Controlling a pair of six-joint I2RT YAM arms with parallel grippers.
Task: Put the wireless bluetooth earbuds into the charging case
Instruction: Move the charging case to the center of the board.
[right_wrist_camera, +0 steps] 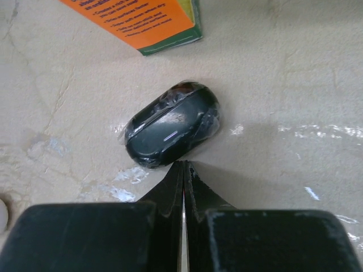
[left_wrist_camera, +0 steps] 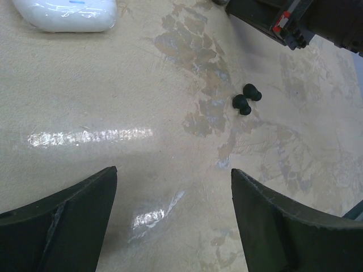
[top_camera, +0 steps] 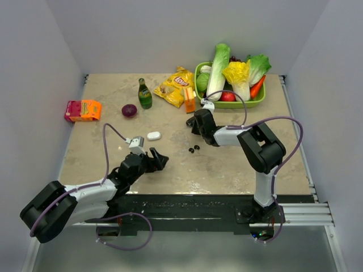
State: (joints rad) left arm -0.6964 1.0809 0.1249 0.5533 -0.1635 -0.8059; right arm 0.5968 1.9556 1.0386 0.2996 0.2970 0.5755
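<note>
Left gripper point(left_wrist_camera: 173, 173): jaws spread, empty, above the table point(left_wrist_camera: 85, 102).
Right gripper point(right_wrist_camera: 182, 165): fingers pressed together, tips beside the black charging case point(right_wrist_camera: 170, 127).
Black earbuds point(left_wrist_camera: 247, 99): paired between the arms; probably light, smooth, rolling; pinch each across its body.

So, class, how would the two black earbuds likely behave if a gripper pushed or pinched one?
The black earbuds look rounded, so a push would probably roll them. They are tiny beside the open left gripper, so likely very light and easily flicked. Lying close together, one may disturb the other.
</note>
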